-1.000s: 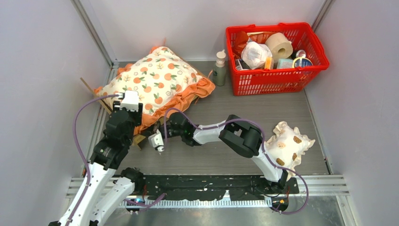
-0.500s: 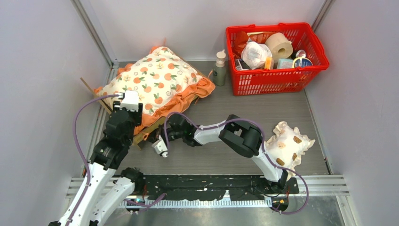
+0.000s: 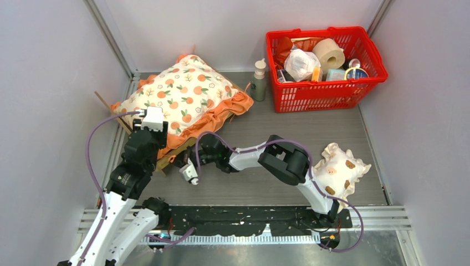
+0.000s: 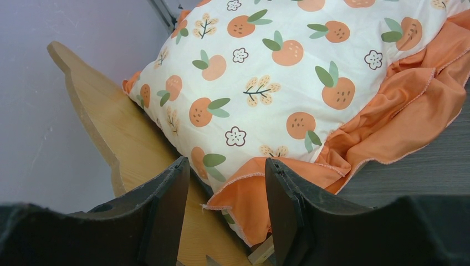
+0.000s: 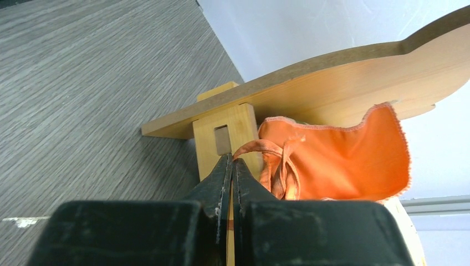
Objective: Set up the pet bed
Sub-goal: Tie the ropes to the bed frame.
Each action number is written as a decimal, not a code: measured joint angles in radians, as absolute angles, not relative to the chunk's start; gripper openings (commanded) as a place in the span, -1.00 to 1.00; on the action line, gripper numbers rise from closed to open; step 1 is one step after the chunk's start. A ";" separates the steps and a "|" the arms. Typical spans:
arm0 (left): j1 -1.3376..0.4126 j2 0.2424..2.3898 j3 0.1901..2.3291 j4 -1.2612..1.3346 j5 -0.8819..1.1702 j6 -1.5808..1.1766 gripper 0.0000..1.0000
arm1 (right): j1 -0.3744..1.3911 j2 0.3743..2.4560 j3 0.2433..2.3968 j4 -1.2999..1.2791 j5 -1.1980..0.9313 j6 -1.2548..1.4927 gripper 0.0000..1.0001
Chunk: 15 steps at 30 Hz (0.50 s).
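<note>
The pet bed shows only as light wood edges [image 3: 103, 103] under the cream orange-print cushion [image 3: 183, 94] lying on it at the back left; its dark base is hidden. In the left wrist view its wavy headboard [image 4: 94, 111] stands left of the cushion [image 4: 288, 72]. My left gripper [image 3: 158, 133] [image 4: 224, 205] is open, with the cushion's orange ruffle corner between its fingers. My right gripper [image 3: 186, 159] [image 5: 233, 160] is shut at the bed's near wooden leg [image 5: 221, 133], with a thin orange tie [image 5: 260, 147] of the cushion looping out of its tips.
A red basket [image 3: 327, 94] full of items stands at the back right, with a green bottle [image 3: 258, 80] beside it. A small cream frilled pillow with brown spots [image 3: 338, 166] lies at the right behind my right arm. Grey walls close in on the left, back and right.
My right wrist has turned and shifted slightly toward the near edge at the bed's front corner. The left arm and cushion have not moved.
</note>
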<state>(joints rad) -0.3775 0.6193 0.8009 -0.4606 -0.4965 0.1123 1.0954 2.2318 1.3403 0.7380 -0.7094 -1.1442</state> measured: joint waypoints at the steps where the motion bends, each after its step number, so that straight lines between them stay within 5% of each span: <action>1: -0.377 0.619 0.801 -0.461 -0.496 0.112 0.12 | 1.095 2.232 1.340 0.748 -0.709 -1.139 -0.89; 15: -0.377 0.619 0.801 -0.465 -0.492 0.108 0.08 | 1.095 2.232 1.341 0.867 -0.709 -1.044 -0.89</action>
